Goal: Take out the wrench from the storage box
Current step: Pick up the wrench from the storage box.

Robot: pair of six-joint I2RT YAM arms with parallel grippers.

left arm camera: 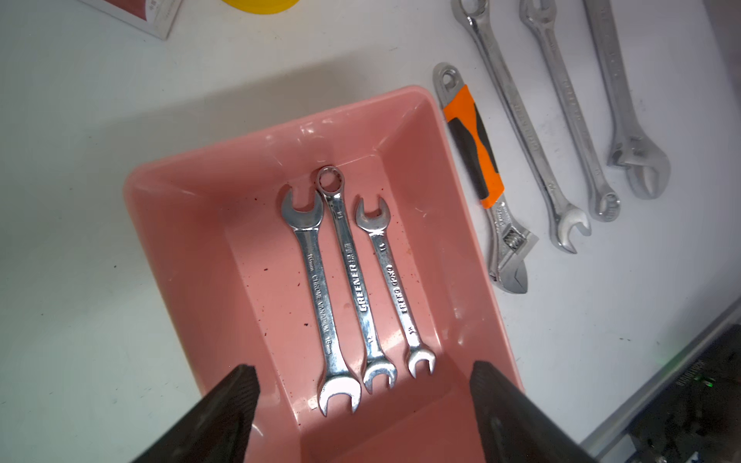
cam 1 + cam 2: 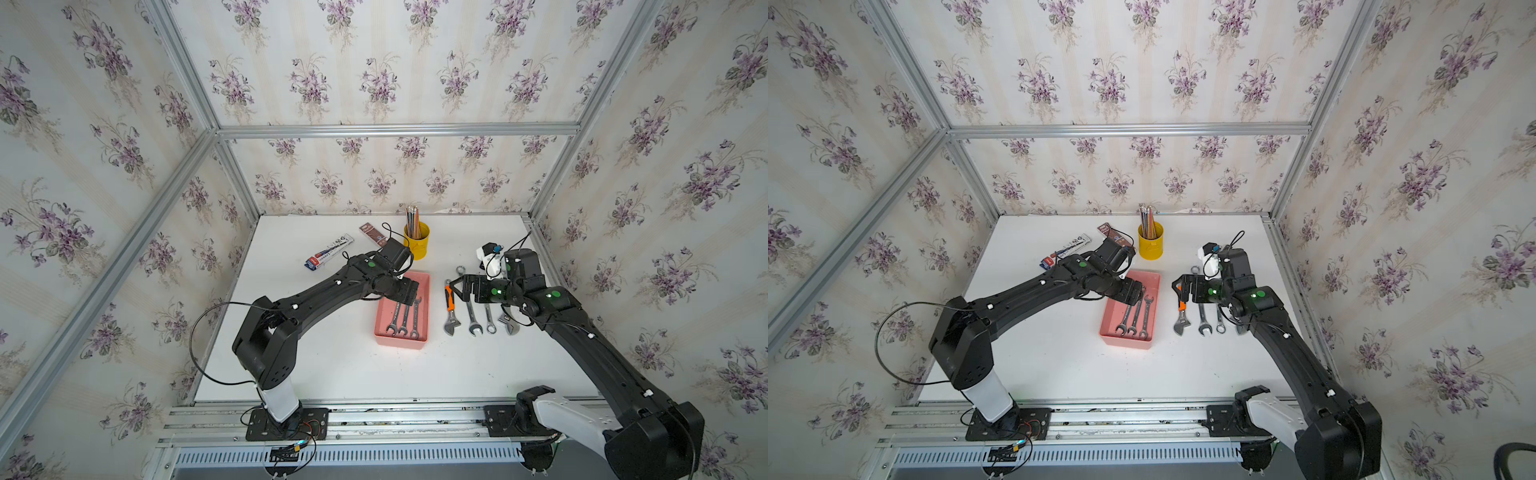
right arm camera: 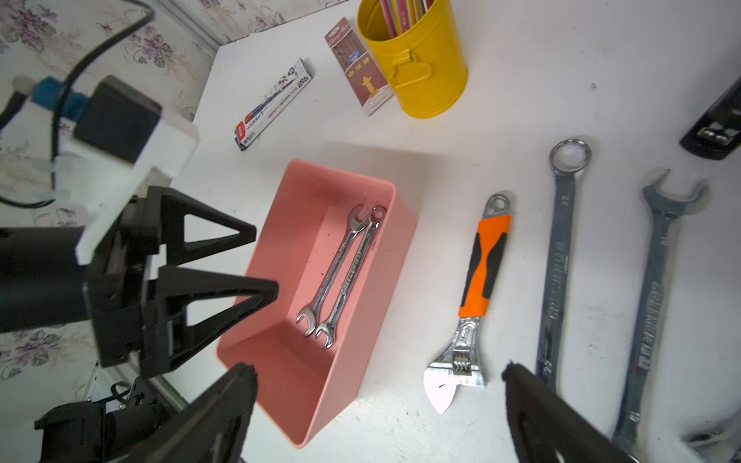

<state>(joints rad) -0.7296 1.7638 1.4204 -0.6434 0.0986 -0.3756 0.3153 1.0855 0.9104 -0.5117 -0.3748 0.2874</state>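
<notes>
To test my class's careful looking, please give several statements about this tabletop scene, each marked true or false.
1. Three wrenches lie in the pink storage box. True.
2. The orange-handled wrench lies inside the box. False: it lies on the table beside the box.
3. The yellow cup holds pencils. True.
4. The left arm's jaws grip a wrench. False: they stand open and empty above the box.
</notes>
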